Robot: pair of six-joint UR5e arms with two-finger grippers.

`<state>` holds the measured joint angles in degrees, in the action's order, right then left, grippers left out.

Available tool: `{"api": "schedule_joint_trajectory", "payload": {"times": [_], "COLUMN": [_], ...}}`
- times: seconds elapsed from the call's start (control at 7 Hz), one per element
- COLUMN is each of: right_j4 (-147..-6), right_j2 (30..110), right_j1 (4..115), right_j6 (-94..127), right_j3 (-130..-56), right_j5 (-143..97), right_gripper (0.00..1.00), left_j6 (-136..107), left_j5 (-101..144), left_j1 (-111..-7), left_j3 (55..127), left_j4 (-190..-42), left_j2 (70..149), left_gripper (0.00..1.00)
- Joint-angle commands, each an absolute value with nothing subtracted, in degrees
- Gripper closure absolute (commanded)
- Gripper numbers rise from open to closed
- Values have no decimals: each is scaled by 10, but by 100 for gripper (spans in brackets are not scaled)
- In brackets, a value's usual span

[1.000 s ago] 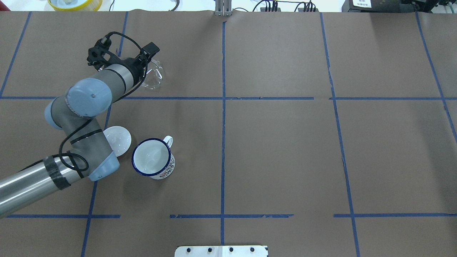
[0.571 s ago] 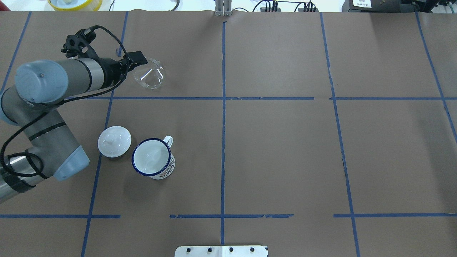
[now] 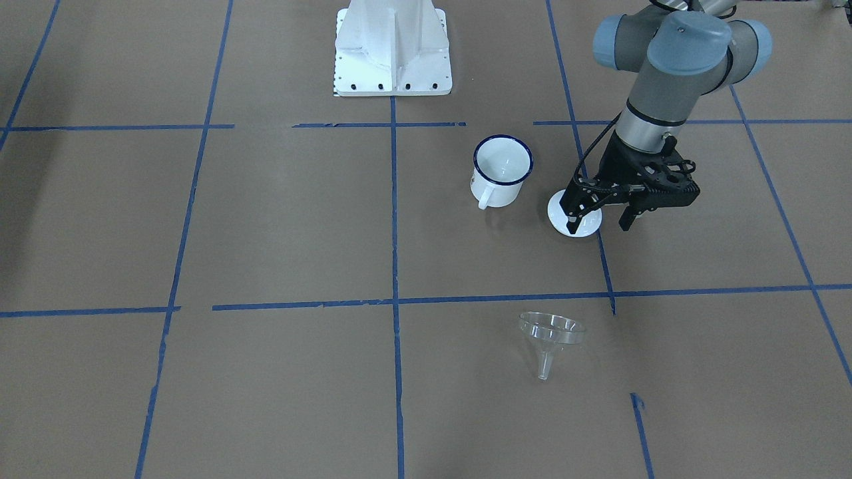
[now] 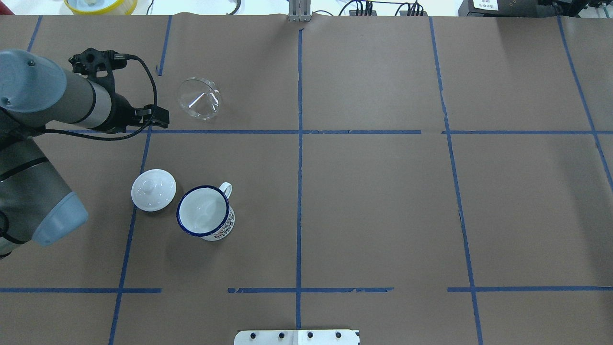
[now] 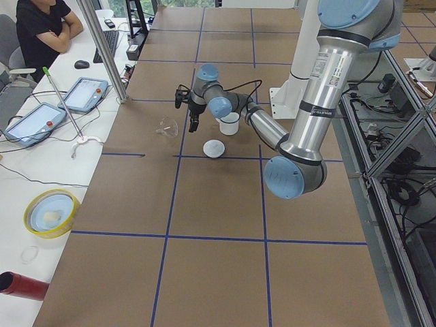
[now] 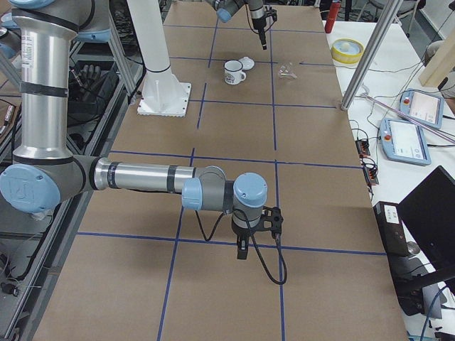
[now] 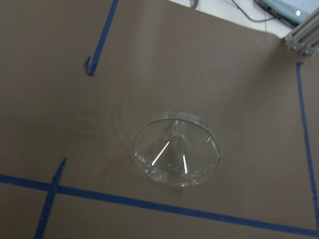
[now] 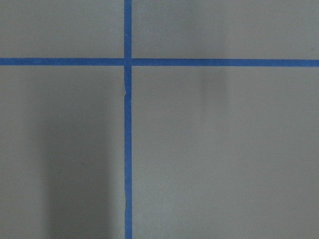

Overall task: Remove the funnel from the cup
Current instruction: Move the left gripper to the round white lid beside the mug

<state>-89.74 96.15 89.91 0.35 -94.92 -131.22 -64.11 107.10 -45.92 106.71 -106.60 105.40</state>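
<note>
From overhead, the left gripper hangs left of the funnel, which rests on the table well apart from the cup. The front and left views show the gripper's fingers spread, empty. The cup's side print is unreadable. The right gripper shows only side-on, so whether it is spread I cannot tell.

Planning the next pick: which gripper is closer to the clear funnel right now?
Left. The left gripper hangs a short way from the funnel, on the robot's-left side of it; the right gripper is far away, well toward the robot's right.
</note>
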Motion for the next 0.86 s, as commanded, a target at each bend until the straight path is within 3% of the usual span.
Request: {"api": "schedule_joint_trajectory", "payload": {"times": [0.0,0.29,0.43,0.71], "right_j4": [-897,-897,-897,-897], "right_j2": [962,962,962,962], "right_j1": [899,899,899,899], "right_j6": [4,4,4,4], "right_j3": [-949,-949,-949,-949], "right_j5": [-1312,-1312,-1312,-1312], "right_gripper": [0,0,0,0], "left_j6": [-670,-705,-717,-717], "left_j5": [1068,1034,1033,1034], "left_j1": [-420,-361,-352,-352], "left_j3": [1066,1055,1055,1060], "left_j4": [-1162,-1185,-1184,-1182], "left_j2": [975,962,962,962], "left_gripper": [0,6,14,44]}}
